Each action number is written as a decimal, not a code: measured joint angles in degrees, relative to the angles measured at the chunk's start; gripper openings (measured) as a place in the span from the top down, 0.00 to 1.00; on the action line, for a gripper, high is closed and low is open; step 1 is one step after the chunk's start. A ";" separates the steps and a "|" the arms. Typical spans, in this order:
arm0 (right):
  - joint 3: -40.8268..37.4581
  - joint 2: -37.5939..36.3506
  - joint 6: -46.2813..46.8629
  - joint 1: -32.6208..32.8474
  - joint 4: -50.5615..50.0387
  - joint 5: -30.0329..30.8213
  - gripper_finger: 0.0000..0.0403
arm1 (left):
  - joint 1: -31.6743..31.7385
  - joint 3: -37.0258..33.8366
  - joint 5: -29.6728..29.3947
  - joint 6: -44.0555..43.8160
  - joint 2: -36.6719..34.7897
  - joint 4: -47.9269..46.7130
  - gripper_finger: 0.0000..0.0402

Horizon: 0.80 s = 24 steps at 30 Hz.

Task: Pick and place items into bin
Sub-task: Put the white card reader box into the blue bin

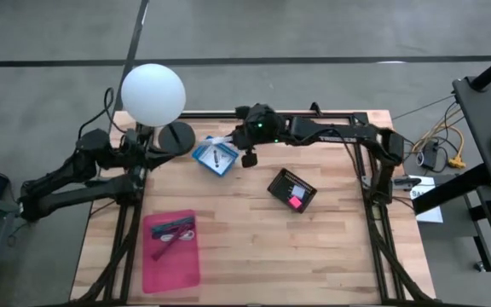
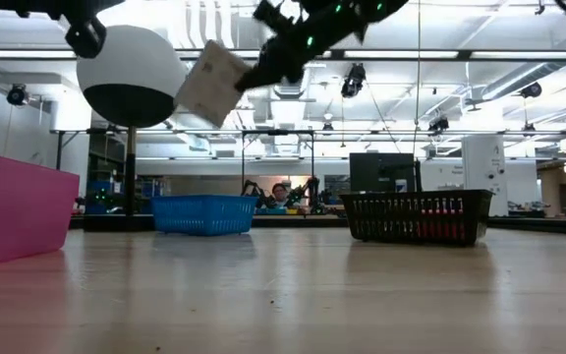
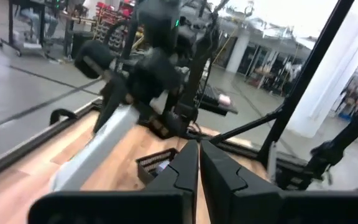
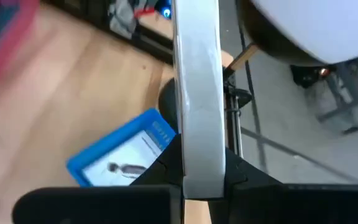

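A: Three bins sit on the pale butcher-block desk [image 1: 254,247]: a pink tray [image 1: 172,250], a small blue mesh basket [image 1: 215,157] and a black mesh basket [image 1: 291,189].

B: What is in them?

A: The pink tray, solid-walled and rectangular, holds pens and a teal-handled tool [image 1: 174,232]. The blue basket has a printed white card flat inside it. The black basket shows something magenta [image 1: 296,201] on its floor.

B: And the hands?

A: The right hand [image 1: 228,141] is clamped on a flat, smooth white card [image 4: 196,93], held edge-up in the air directly above the blue basket. The left hand [image 3: 199,163] has its fingers pressed together on nothing, near a white globe lamp [image 1: 153,93], with the blue basket just beyond it.
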 joint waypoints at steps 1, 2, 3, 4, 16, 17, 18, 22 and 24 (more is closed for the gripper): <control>0.00 -0.99 2.49 0.14 -0.38 0.02 0.95 | 0.02 0.00 0.01 1.18 0.72 0.46 0.99; 0.02 -1.84 4.37 0.37 -1.06 0.00 0.95 | 0.02 0.00 0.02 2.47 1.46 1.28 0.98; 0.02 -2.67 5.92 0.66 -1.60 -0.04 0.95 | 0.02 0.00 0.02 3.74 2.31 2.00 0.96; 0.02 -3.22 7.29 1.04 -2.32 -0.20 0.95 | 0.02 0.00 0.01 4.87 3.17 2.56 0.94; 0.00 -4.00 20.07 4.69 -8.11 0.18 0.95 | -0.03 0.27 0.64 14.69 14.72 6.44 0.54; 0.00 -4.02 20.61 4.79 -8.11 0.24 0.95 | -0.07 0.57 0.68 15.58 15.69 6.45 0.53; 0.00 -4.11 21.19 4.85 -8.08 0.25 0.95 | -0.11 0.91 0.68 16.70 16.67 6.49 0.52; 0.00 -4.13 23.25 5.10 -8.20 0.28 0.95 | -0.20 2.56 0.61 20.84 21.20 5.45 0.51; 0.00 -4.13 23.69 5.19 -8.24 0.30 0.95 | -0.20 3.97 0.63 21.22 22.91 6.49 0.51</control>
